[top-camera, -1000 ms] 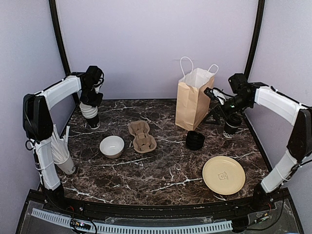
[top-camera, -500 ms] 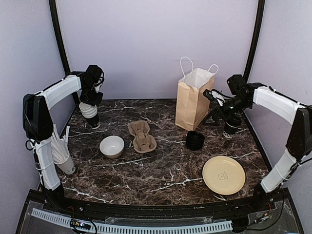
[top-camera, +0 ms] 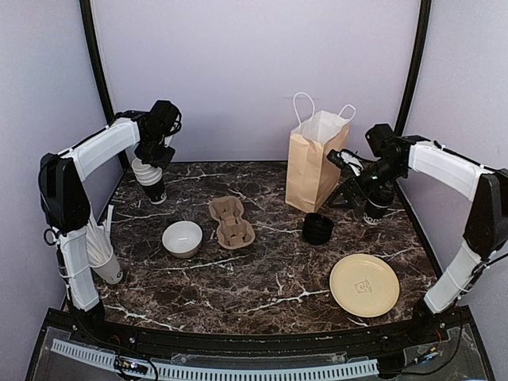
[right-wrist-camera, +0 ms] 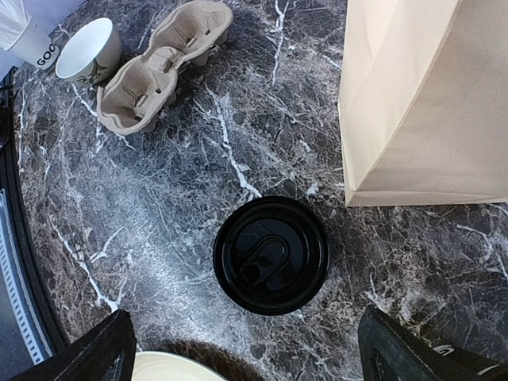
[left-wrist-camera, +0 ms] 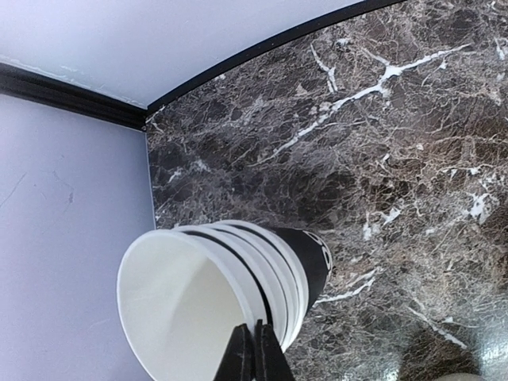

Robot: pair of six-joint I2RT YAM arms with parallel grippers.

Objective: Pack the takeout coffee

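Observation:
A black takeout coffee cup (top-camera: 376, 208) with white lettering stands at the right, under my right arm; its top is hidden. My right gripper (top-camera: 343, 176) (right-wrist-camera: 246, 349) hangs open beside the paper bag (top-camera: 316, 163), above and near the low stack of black lids (right-wrist-camera: 271, 254), with nothing between its fingers. At the back left, my left gripper (top-camera: 159, 136) (left-wrist-camera: 255, 353) is shut on the rim of the top cup of the lidless nested cup stack (left-wrist-camera: 214, 294) (top-camera: 149, 178). One finger is inside the white cup and one outside.
A cardboard cup carrier (top-camera: 231, 222) and a white bowl (top-camera: 182, 238) sit left of centre. The lid stack (top-camera: 317, 228) lies in front of the bag. A yellow plate (top-camera: 364, 284) is at the front right. A cup of white straws or cutlery stands by the left arm's base.
My left gripper has closed on the cup stack's rim and moved up, drawing the stack's top with it. The right gripper shifted slightly left, still open.

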